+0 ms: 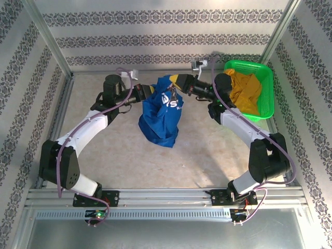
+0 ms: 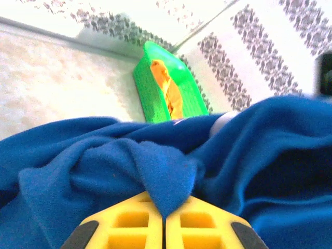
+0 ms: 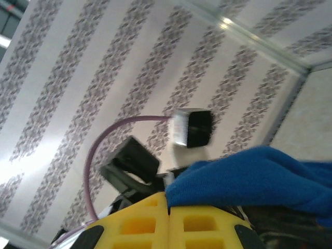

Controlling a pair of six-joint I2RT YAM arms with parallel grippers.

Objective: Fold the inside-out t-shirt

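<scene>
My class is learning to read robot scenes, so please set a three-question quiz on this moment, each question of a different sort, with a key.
1. True or false: the left gripper and the right gripper are both shut on the blue t-shirt.
2. Where is the mustard-yellow garment?
A. On the table beside the t-shirt
B. In the green basket
C. In the left gripper
3. Fill the gap: seen from the top camera, the basket stands at the far ____ corner of the table.

Key: 1 true; 2 B; 3 right.
</scene>
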